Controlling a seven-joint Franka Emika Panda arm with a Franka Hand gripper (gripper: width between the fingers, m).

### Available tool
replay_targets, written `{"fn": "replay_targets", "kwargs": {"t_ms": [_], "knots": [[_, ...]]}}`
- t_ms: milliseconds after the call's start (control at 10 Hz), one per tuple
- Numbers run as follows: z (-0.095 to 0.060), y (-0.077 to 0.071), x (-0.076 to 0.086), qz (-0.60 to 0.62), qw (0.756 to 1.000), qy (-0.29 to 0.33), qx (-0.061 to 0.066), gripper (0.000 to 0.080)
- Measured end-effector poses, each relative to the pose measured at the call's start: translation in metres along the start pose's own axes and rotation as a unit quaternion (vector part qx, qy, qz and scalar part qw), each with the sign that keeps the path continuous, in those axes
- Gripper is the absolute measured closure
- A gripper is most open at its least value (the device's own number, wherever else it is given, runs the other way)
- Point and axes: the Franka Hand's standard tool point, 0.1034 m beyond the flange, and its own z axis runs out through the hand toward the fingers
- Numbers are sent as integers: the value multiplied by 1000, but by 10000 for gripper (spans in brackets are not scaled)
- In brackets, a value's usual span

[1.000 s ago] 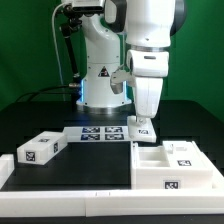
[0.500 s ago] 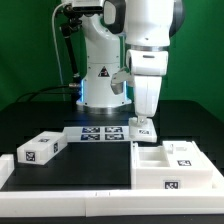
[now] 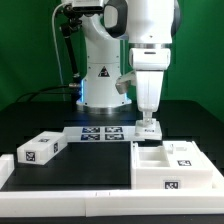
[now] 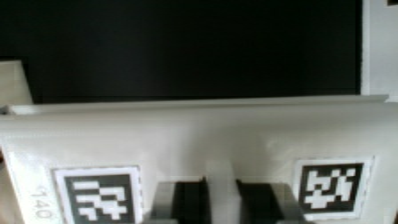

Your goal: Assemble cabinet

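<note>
Pinching narrowly, the jaws of the gripper (image 3: 148, 121) appear to hold a small tagged cabinet panel (image 3: 147, 129) just beside the cabinet body (image 3: 176, 166) on the desk (image 3: 90, 160). Hold it square and lower it slowly, so it seats without tilting.

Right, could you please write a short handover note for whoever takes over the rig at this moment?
The gripper is shut, fingertips down at a small block just behind the body. It appears to grip that block.
Parts: the body lies on the table at the exterior view's right. A second block lies loose at the exterior view's left, near the marker board.
Done: neither block is joined to the body yet.
Left: probably fitting both blocks to the body.
</note>
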Motion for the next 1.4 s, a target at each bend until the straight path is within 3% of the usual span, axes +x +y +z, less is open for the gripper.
{"fn": "replay_targets", "kwargs": {"t_ms": [300,600,1100,1400], "knots": [[2,7,-4,0,1000,-5,6,731],[-1,20,-3,2,1000,-7,4,731],[1,21,-3,4,1000,-6,5,731],[-3,32,-2,1,1000,-9,3,731]]}}
